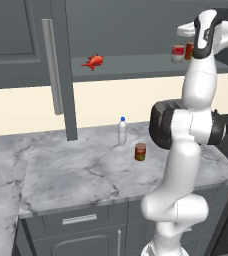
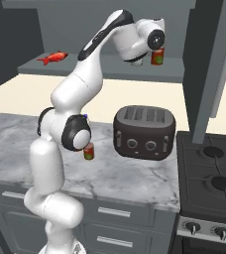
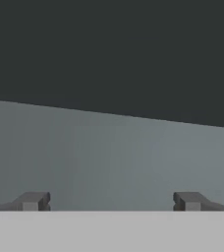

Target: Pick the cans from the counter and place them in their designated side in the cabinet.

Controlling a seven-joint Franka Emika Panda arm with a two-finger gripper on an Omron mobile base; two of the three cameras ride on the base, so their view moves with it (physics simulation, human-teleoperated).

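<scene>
The cream-white can (image 1: 177, 53) stands on the cabinet shelf (image 1: 136, 65) beside the orange-red can (image 2: 157, 56), and my gripper (image 3: 111, 201), fingers spread and empty, should back straight out before dropping to the dark red can (image 1: 140, 151) on the counter (image 1: 76, 175).
</scene>
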